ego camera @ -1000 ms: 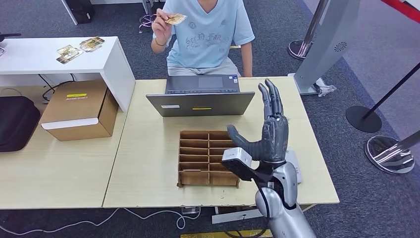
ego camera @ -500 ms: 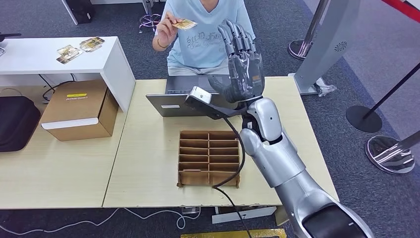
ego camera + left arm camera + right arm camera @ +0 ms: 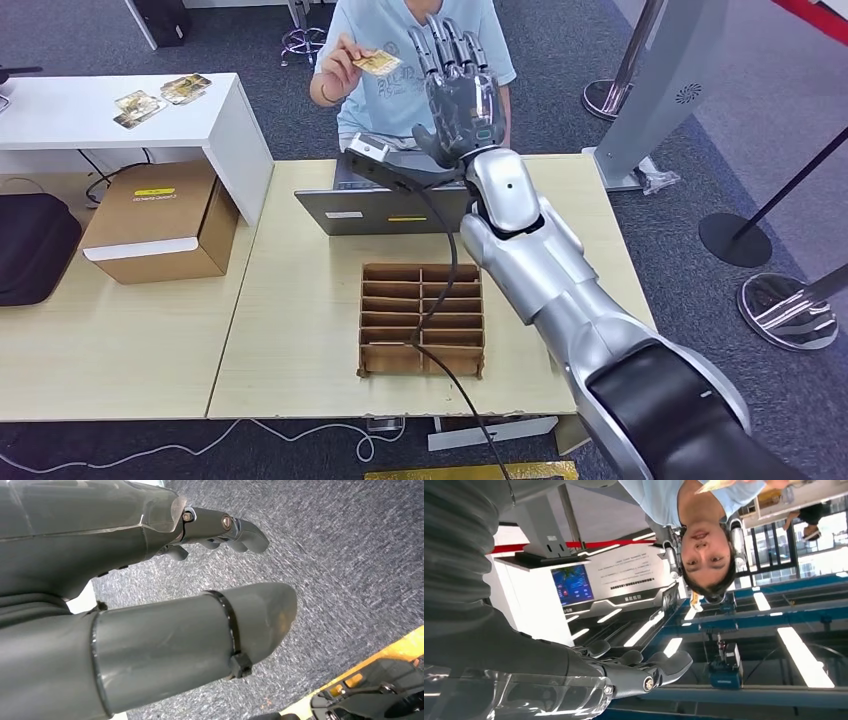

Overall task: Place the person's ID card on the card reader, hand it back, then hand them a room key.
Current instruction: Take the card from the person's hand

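The right hand (image 3: pixel 462 95) is reaching above the laptop (image 3: pixel 405 190), empty with fingers spread, just beside the ID card (image 3: pixel 376 63) a person's hand (image 3: pixel 338 66) is holding. The left hand (image 3: pixel 150 580) is hanging empty over carpet, fingers loosely apart.

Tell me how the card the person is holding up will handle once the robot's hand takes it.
The card looks thin and flat, so probably light and fairly stiff. It stays straight in the person's hand, held by one end. Its glossy printed face suggests it may slip between hard fingers. The right hand, open beside it, would likely need an edge pinch.
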You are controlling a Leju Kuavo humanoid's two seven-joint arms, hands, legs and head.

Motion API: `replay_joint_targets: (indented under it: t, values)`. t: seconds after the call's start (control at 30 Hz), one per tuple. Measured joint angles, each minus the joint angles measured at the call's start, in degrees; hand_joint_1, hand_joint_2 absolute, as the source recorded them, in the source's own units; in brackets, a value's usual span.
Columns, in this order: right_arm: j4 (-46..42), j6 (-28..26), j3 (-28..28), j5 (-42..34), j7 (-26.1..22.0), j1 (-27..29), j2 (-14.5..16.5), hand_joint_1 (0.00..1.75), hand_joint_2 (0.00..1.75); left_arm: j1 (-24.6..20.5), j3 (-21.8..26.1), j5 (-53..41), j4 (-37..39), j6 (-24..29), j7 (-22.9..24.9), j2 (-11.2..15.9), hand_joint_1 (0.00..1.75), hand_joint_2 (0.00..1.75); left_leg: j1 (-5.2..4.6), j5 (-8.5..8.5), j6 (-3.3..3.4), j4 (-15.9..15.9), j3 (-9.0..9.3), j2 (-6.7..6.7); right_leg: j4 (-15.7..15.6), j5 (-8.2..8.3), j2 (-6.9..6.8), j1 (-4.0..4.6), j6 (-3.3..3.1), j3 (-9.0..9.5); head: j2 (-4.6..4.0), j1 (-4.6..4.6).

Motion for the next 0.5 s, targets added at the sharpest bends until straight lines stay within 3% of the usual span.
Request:
replay_joint_targets:
  t: [0.5]
  values:
    - [6.88, 1.7, 0.19, 1.21, 1.19, -3.82, 1.55, 0.0, 1.75, 0.02, 0.0, -0.15, 0.0, -0.57, 0.38, -0.21, 0.0, 0.0, -0.01, 0.0, 0.0, 0.0, 0.0, -0.01, -0.01, 0.01, -0.01, -0.01, 0.0, 0.0, 0.0, -0.01]
